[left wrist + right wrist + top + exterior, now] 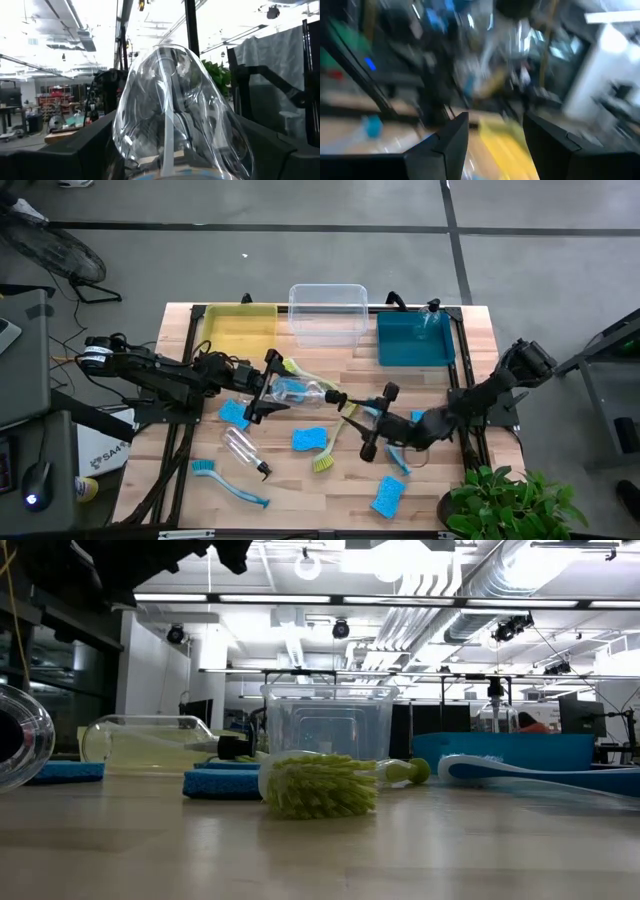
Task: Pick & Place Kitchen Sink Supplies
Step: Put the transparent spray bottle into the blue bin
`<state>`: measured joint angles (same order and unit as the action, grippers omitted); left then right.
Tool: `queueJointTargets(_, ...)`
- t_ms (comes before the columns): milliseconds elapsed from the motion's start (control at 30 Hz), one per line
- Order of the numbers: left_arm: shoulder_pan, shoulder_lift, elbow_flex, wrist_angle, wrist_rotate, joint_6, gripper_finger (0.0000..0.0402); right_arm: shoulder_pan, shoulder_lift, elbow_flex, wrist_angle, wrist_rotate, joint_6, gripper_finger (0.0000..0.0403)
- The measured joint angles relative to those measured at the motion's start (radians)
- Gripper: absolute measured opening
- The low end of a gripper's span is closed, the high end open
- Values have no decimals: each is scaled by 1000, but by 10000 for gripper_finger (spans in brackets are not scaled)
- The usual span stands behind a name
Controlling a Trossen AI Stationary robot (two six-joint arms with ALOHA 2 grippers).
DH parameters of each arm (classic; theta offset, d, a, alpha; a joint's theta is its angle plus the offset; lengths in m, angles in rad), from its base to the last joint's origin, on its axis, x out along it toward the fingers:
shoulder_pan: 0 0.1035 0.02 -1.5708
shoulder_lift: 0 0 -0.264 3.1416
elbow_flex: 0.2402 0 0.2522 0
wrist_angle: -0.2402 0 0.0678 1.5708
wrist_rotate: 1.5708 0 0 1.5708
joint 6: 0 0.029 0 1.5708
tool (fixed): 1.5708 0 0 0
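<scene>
Filling the left wrist view, a clear spray bottle (pixel 175 110) sits between the left gripper (pixel 262 387)'s jaws, which are closed on its body; the plastic is see-through, with a thin tube showing inside. From above, this bottle (pixel 298 391) lies level over the middle of the bench (pixel 470 480), its long axis running across it, the free end pointing toward the right arm. The right gripper (pixel 378 422) hangs just beside it, jaws parted and holding nothing, over the crossed handles of a yellow-green dish brush (pixel 334 442) and a blue brush (pixel 400 448). The yellow-green brush has its bristle head toward the near edge, the handle slanting up toward the bins. A second clear bottle (pixel 244 451) with a black nozzle lies diagonally on the bench near the left arm. Another blue brush (pixel 228 483) lies near the front edge. Bright-blue sponges (pixel 308 440) lie scattered. A further spray bottle (pixel 430 320) stands in the teal bin (pixel 400 352).
</scene>
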<state>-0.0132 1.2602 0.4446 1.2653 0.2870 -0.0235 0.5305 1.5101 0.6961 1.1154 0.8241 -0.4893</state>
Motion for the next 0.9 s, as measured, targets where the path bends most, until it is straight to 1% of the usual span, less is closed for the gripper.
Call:
queueJointTargets(67,0,0,0,-3,0,-1,324,-17,0,-51,155,-93,-62,181)
queueJointTargets(167,0,0,0,-1,0,-7,324,-61,0,-93,274,-252,-93,181)
queueJointTargets(267,0,1,0,0,0,-7,324,-129,0,-86,267,-419,-76,181)
queueJointTargets(400,0,1,0,-5,0,-9,329,-219,1,-40,206,-551,-45,181)
queueJointTargets(467,0,1,0,-9,0,-11,330,-247,1,-16,202,-594,-43,181)
queueJointTargets(600,0,1,0,-11,0,-11,331,-276,1,8,167,-627,-48,181)
queueJointTargets(733,0,1,0,-16,-1,-11,332,-285,1,39,114,-703,-28,181)
queueJointTargets(900,0,1,0,-18,-2,-11,332,-281,1,75,89,-738,-43,181)
